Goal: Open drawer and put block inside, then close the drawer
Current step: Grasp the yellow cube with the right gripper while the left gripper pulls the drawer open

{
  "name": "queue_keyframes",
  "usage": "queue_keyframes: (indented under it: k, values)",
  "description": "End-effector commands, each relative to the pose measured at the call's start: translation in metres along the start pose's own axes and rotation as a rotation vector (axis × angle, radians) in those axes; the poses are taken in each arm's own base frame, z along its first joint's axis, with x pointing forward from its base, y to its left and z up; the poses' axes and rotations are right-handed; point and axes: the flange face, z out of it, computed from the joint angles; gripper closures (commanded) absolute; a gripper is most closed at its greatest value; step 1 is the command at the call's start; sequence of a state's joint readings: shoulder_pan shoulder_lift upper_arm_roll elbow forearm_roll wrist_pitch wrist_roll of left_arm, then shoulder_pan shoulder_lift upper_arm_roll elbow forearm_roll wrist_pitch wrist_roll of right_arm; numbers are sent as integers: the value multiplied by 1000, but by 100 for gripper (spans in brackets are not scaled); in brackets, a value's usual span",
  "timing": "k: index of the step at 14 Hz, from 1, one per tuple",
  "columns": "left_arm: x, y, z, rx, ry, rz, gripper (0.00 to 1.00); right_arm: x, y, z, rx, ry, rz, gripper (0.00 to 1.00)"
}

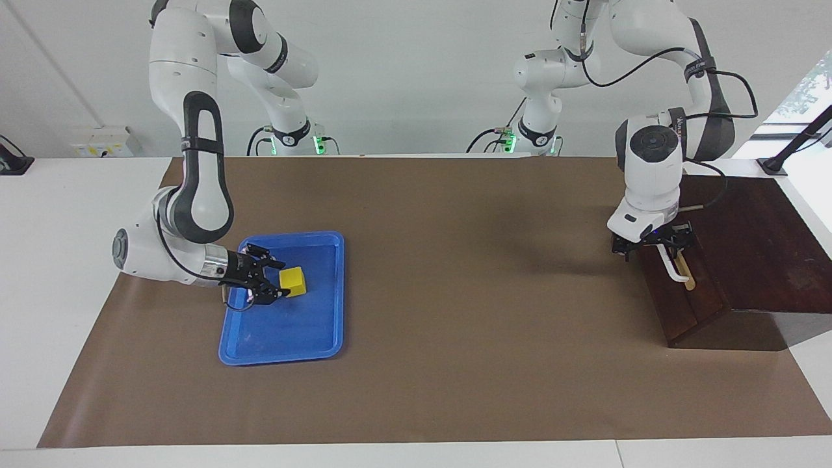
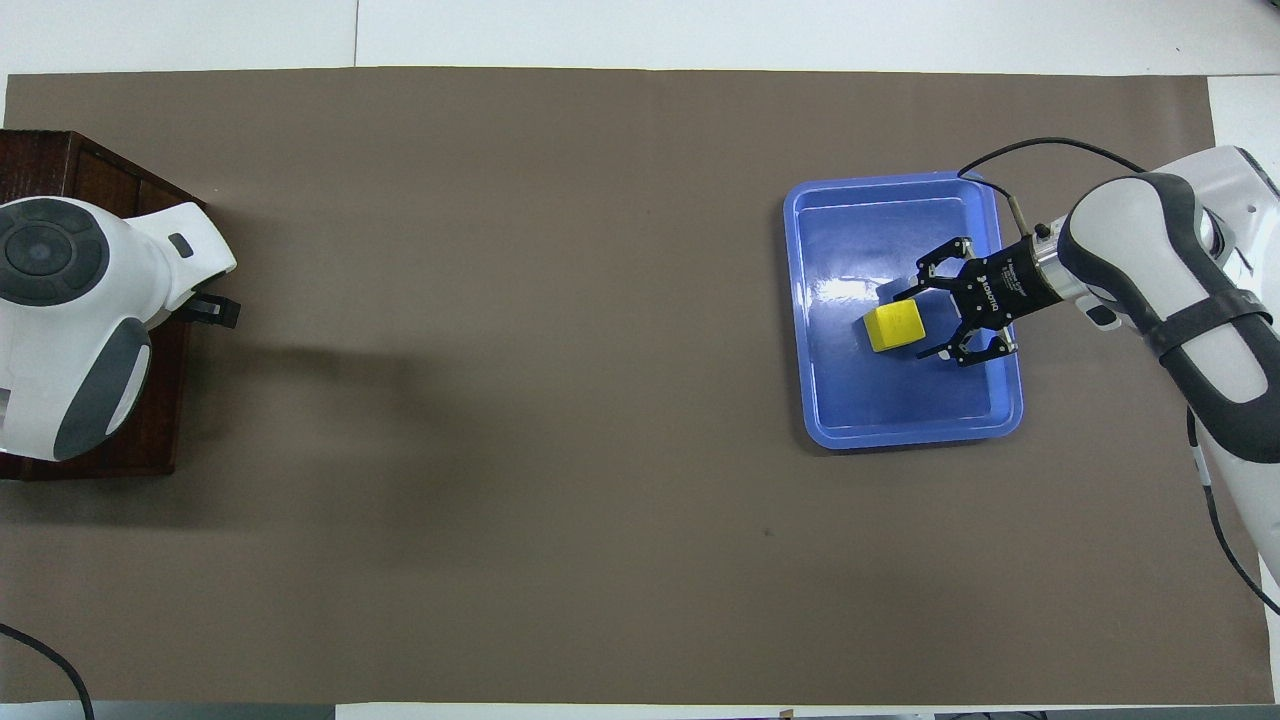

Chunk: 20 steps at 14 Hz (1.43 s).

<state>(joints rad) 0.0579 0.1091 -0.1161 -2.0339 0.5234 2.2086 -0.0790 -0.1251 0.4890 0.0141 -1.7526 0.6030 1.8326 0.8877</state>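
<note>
The right gripper point(image 1: 272, 286) is lying low in the blue tray point(image 1: 286, 338) with its fingers spread around the block point(image 1: 294, 281), one finger on each side and not yet pinching it. The block is sitting in the tray, toward the right arm's end of the table. The left gripper point(image 1: 650, 246) is hanging at the drawer point(image 1: 682, 299), right at the upper end of its white handle point(image 1: 676, 268) (whether its fingers are spread or pressed on the bar, I cannot tell). The drawer is looking shut in its dark box point(image 1: 760, 247) at the left arm's end.

Both opening steps seem to be running together: the grasp of the block and the pull on the drawer. Next, the right gripper is needing to squeeze the block squarely and lift it clear of the tray's rim, while the left draws the handle straight out.
</note>
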Motion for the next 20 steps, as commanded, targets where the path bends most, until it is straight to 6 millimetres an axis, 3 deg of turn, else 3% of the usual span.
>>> queue_keyframes:
  k: [1, 2, 3, 6, 9, 11, 14, 18, 20]
  values:
    - [-11, -1, 20, -5, 24, 12, 0, 0, 4, 2, 19, -1, -27, 66]
    - [-11, 0, 22, -7, 24, 13, 0, -1, 3, 2, 19, -1, -29, 93]
    - [-11, 6, 23, -10, 22, 20, 0, -3, 2, 1, 20, 1, -33, 100]
    - [-1, 40, 24, -22, 21, 71, 0, -7, -2, -2, 26, 4, -35, 100]
    - [10, 102, -4, -27, 36, 119, 0, -24, -16, -22, 51, 21, -72, 100]
    - [11, 126, -15, -81, 31, 72, 0, -53, -26, -40, 75, 45, -120, 100]
    - [10, 142, -22, -113, 25, 71, 0, -99, -37, -55, 100, 55, -109, 100]
    - [13, 142, -25, -143, 26, 45, 0, -174, -55, -57, 89, 48, -94, 100]
    - [15, 141, -29, -144, 21, 39, 0, -213, -60, -48, 82, 47, -83, 100]
